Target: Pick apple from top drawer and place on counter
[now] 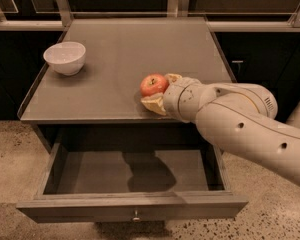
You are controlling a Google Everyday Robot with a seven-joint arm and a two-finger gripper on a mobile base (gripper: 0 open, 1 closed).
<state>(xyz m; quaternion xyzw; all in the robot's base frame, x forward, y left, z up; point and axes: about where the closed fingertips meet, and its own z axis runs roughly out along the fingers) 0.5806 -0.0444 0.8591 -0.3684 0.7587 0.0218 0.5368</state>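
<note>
Camera view, from the left: a white bowl point(65, 57) stands near the left edge of the counter point(135, 44). Below, the top drawer point(85, 209) is pulled wide open (only a shadow lies on its floor), its knob point(136, 215) front and centre. Right of middle, near the counter's front edge, the apple point(153, 84) sits between the pale fingers point(153, 104) of the gripper point(158, 89), which are opening around it. It appears to rest on the surface. The arm point(240, 119) enters from the right.
</note>
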